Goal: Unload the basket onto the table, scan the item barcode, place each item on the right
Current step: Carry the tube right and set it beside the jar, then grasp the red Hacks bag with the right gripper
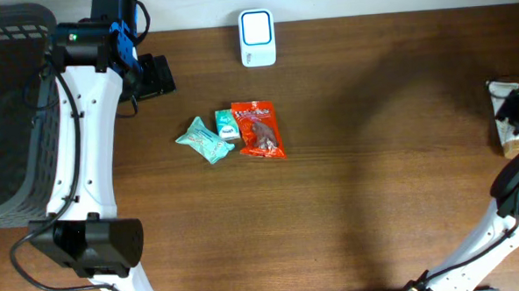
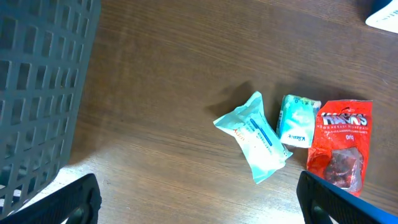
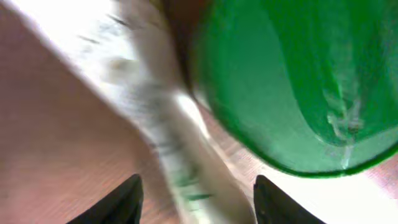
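At the right edge of the brown wooden surface, the right gripper is down at a pale squeeze tube, jaws parted.
Close up, the tube runs blurred between the tips; whether they touch it cannot be told. The left gripper hovers beside the dark grey mesh basket, jaws released and empty. Mid-surface, close together, lie a teal wrapped pouch, a small teal-and-white pack and a red foil snack bag; the white rounded barcode scanner sits at the far edge.
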Controlling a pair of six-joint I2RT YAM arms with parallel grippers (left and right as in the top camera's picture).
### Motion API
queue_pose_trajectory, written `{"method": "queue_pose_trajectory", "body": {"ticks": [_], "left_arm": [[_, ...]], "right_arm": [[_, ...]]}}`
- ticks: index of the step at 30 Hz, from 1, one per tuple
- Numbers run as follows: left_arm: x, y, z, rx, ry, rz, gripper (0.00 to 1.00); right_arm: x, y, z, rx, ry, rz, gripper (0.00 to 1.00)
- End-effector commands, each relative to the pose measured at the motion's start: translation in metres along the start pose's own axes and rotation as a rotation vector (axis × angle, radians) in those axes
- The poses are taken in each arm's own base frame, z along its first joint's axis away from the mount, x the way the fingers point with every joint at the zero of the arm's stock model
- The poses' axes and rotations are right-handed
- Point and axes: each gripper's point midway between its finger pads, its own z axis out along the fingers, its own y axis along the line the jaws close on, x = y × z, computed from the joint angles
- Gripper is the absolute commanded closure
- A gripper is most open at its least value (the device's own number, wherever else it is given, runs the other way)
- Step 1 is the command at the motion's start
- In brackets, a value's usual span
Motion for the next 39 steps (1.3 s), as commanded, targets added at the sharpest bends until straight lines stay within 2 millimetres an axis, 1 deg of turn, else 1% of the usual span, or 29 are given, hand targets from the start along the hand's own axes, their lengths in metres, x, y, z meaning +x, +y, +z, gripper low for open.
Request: {"method": "queue_pose_trajectory", "body": {"ticks": [1,2,3,4,5,6,7,8,9,10,11,12,13,15,16,19,20,22,24,27,28,29,30,33,35,36,37,38,39], "left_arm": [[0.000,0.003,0.002,-0.010,0.002,-0.010,0.01],[0.000,0.003,0.002,-0.010,0.002,-0.010,0.01],[0.000,0.003,0.002,-0.010,0.002,-0.010,0.01],[0.000,0.003,0.002,-0.010,0.002,-0.010,0.01],[0.000,0.003,0.001,-0.010,0.002,-0.010,0.01],[0.000,0.003,0.002,-0.010,0.002,-0.010,0.01],[0.000,0.003,0.001,-0.010,0.002,-0.010,0.01],[0.000,0.003,0.002,-0.010,0.002,-0.010,0.01],[0.000,0.003,0.002,-0.010,0.002,-0.010,0.01],[0.000,0.003,0.001,-0.010,0.002,-0.010,0.01],[0.000,0.003,0.001,-0.010,0.002,-0.010,0.01],[0.000,0.003,0.002,-0.010,0.002,-0.010,0.01],[0.000,0.003,0.002,-0.010,0.002,-0.010,0.01],[0.000,0.003,0.002,-0.010,0.002,-0.010,0.01],[0.000,0.003,0.002,-0.010,0.002,-0.010,0.01],[0.000,0.003,0.002,-0.010,0.002,-0.010,0.01],[0.000,0.003,0.002,-0.010,0.002,-0.010,0.01],[0.000,0.003,0.001,-0.010,0.002,-0.010,0.01],[0.000,0.003,0.002,-0.010,0.002,-0.010,0.01],[0.000,0.003,0.002,-0.010,0.002,-0.010,0.01],[0.000,0.003,0.002,-0.010,0.002,-0.011,0.01],[0.000,0.003,0.001,-0.010,0.002,-0.010,0.01],[0.000,0.003,0.002,-0.010,0.002,-0.010,0.01],[0.000,0.004,0.002,-0.010,0.002,-0.011,0.01],[0.000,0.004,0.002,-0.010,0.002,-0.012,0.01],[0.000,0.004,0.002,-0.010,0.002,-0.011,0.01],[0.000,0.003,0.002,-0.010,0.002,-0.010,0.01],[0.000,0.003,0.001,-0.010,0.002,-0.010,0.01],[0.000,0.003,0.002,-0.010,0.002,-0.010,0.01]], "right_arm": [[-0.042,0.059,-0.083,-0.098,-0.184,-0.004,0.36],[-0.046,0.079,-0.100,-0.126,-0.211,-0.019,0.35],[-0.046,0.107,-0.116,-0.179,-0.232,-0.063,0.35],[-0.042,0.134,-0.126,-0.239,-0.234,-0.105,0.35],[-0.028,0.175,-0.135,-0.346,-0.212,-0.166,0.34],[-0.015,0.201,-0.142,-0.422,-0.183,-0.208,0.34],[0.008,0.234,-0.151,-0.516,-0.134,-0.264,0.34],[0.029,0.261,-0.160,-0.589,-0.086,-0.313,0.34],[0.051,0.283,-0.167,-0.638,-0.040,-0.360,0.30],[0.082,0.308,-0.174,-0.663,0.019,-0.423,0.14],[0.109,0.325,-0.176,-0.660,0.061,-0.494,0.02],[0.136,0.341,-0.177,-0.652,0.097,-0.566,0.01],[0.172,0.363,-0.177,-0.651,0.143,-0.644,0.00],[0.215,0.389,-0.172,-0.656,0.180,-0.737,0.00],[0.243,0.405,-0.166,-0.659,0.204,-0.786,0.00],[0.299,0.433,-0.149,-0.656,0.253,-0.850,0.00],[0.314,0.439,-0.146,-0.657,0.262,-0.859,0.00],[0.331,0.447,-0.143,-0.631,0.251,-0.879,0.00],[0.333,0.447,-0.140,-0.568,0.222,-0.852,0.00],[0.324,0.448,-0.133,-0.490,0.141,-0.838,0.00],[0.322,0.451,-0.134,-0.499,0.131,-0.837,0.04],[0.322,0.452,-0.134,-0.502,0.127,-0.836,0.16],[0.323,0.452,-0.133,-0.503,0.129,-0.838,0.22],[0.336,0.452,-0.122,-0.503,0.137,-0.853,0.29],[0.346,0.457,-0.117,-0.523,0.130,-0.868,0.32],[0.349,0.461,-0.118,-0.536,0.117,-0.875,0.45],[0.349,0.465,-0.121,-0.547,0.105,-0.878,0.80],[0.346,0.468,-0.127,-0.559,0.092,-0.876,0.96],[0.341,0.471,-0.133,-0.571,0.076,-0.871,0.96]]}}
